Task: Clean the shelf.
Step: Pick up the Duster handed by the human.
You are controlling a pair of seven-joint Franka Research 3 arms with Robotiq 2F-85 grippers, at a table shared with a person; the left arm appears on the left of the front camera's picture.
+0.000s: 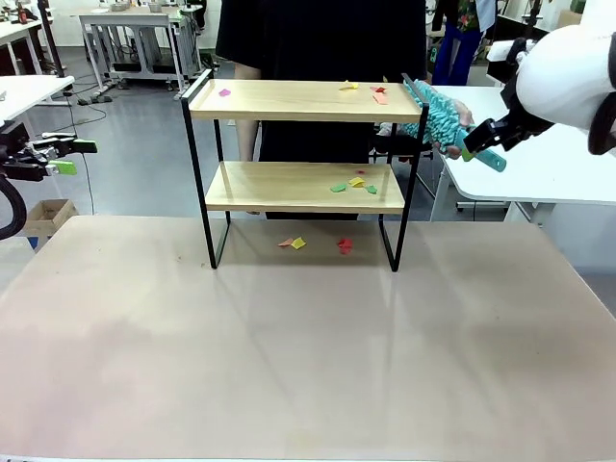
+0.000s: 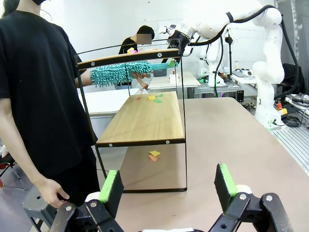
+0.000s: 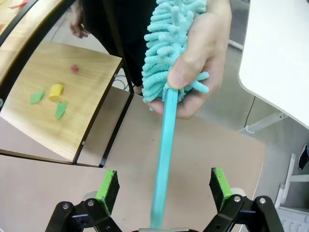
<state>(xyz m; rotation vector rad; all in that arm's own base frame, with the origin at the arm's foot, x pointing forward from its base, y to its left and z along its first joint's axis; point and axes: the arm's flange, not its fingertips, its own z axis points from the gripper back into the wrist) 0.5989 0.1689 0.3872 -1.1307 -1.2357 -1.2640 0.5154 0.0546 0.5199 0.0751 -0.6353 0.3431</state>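
Front view: the shelf [image 1: 289,100] stands on the table [image 1: 308,346] toward its far side, with its long axis running left to right and its open front facing the robot. Paper scraps [image 1: 354,183] lie on both boards and on the table beneath. At the shelf's right end a person's hand [image 1: 460,119] holds out a teal duster [image 1: 433,108]. Its head is just beside the top board's end, and its handle slants down and right toward the right gripper [image 1: 479,146]. The left gripper [image 1: 75,156] hangs well off to the left, jaws apart and holding nothing. Left wrist view: the left gripper [image 2: 169,183], fingers wide, looks along the shelf [image 2: 145,118] from its end, and the duster [image 2: 120,72] lies about level with the top board. Right wrist view: the right gripper [image 3: 164,188] has its jaws spread, and the handle [image 3: 163,154] runs between them with neither pad touching it. The hand [image 3: 198,63] grips the base of the head. The step looks like a handover of the duster. To do it well, I would centre the handle between the pads and close low on the bare handle, clear of the person's fingers. I would pull only once the hand lets go, with a grip square across the handle so the head does not swing.
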